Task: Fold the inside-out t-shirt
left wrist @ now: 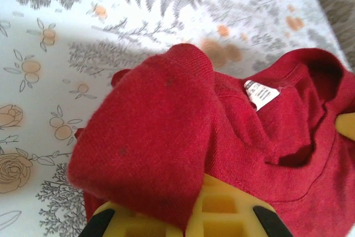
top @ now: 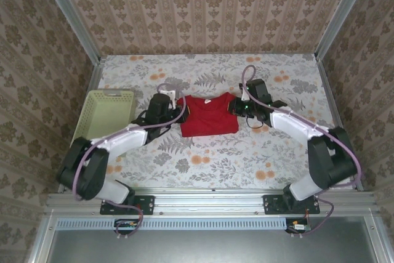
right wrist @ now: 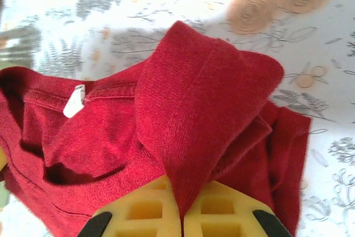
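Note:
The inside-out t-shirt point(top: 209, 116) is plain red and lies folded in the middle of the flowered table, with the collar toward the far side. My left gripper point(top: 180, 109) is shut on its left sleeve. In the left wrist view, that fold of the t-shirt point(left wrist: 150, 137) rises from between the yellow fingers point(left wrist: 222, 209) of the left gripper point(left wrist: 191, 221). My right gripper point(top: 236, 106) is shut on the right sleeve. In the right wrist view, a peak of the t-shirt's point(right wrist: 205, 92) cloth is pinched in the right gripper point(right wrist: 182, 217). A white neck label point(left wrist: 260, 92) point(right wrist: 74, 101) shows inside the collar.
A pale green basket point(top: 108, 113) stands at the left edge of the table, just behind my left arm. Wallpapered walls and metal rails enclose the table on three sides. Flowered tabletop point(top: 234, 158) lies bare between the shirt and the near rail.

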Robot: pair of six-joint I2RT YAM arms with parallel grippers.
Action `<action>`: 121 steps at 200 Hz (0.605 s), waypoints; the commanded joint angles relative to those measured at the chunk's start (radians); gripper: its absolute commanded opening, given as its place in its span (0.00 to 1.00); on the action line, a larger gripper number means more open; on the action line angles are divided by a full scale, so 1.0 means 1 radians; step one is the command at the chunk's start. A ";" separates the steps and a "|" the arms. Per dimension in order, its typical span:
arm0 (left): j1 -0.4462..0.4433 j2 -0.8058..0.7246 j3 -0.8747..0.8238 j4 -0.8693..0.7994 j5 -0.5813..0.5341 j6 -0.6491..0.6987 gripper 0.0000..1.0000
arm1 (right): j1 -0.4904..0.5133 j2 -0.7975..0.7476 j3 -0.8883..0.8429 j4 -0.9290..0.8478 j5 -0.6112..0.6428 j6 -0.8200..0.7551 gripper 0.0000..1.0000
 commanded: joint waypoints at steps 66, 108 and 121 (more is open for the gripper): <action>0.065 0.235 0.090 0.040 0.096 0.009 0.09 | -0.025 0.216 0.099 -0.008 0.081 -0.068 0.00; 0.099 0.072 0.180 -0.343 0.004 -0.043 0.50 | -0.024 0.059 0.126 -0.161 0.190 -0.115 0.56; 0.061 -0.020 0.243 -0.554 -0.104 -0.008 0.61 | -0.002 -0.024 0.131 -0.247 0.222 -0.146 0.64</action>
